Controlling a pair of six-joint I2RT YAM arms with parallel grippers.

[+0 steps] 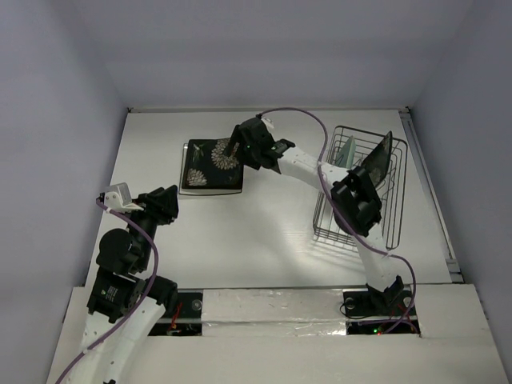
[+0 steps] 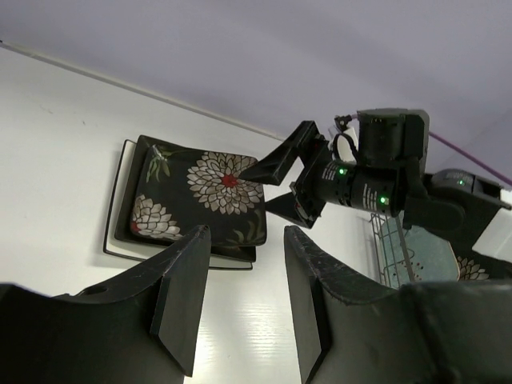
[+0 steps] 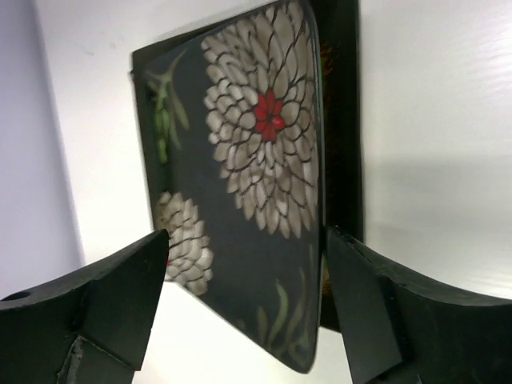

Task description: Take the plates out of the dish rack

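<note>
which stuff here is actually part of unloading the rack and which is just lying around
Part of the job: dish rack; mint plate and dark plate standing in it; flowered plate, already out; open right gripper above it.
Just there: purple cable; taped strip at the near edge.

My left arm (image 1: 120, 256) and right arm (image 1: 306, 165) are white links joined by black motor housings, each trailed by a thin purple cable (image 1: 296, 110). My left gripper (image 2: 244, 300) has broad matte-black fingers (image 2: 180, 296), scuffed pale at the edges. Small green lights (image 2: 342, 170) glow on my right wrist's black block.
</note>
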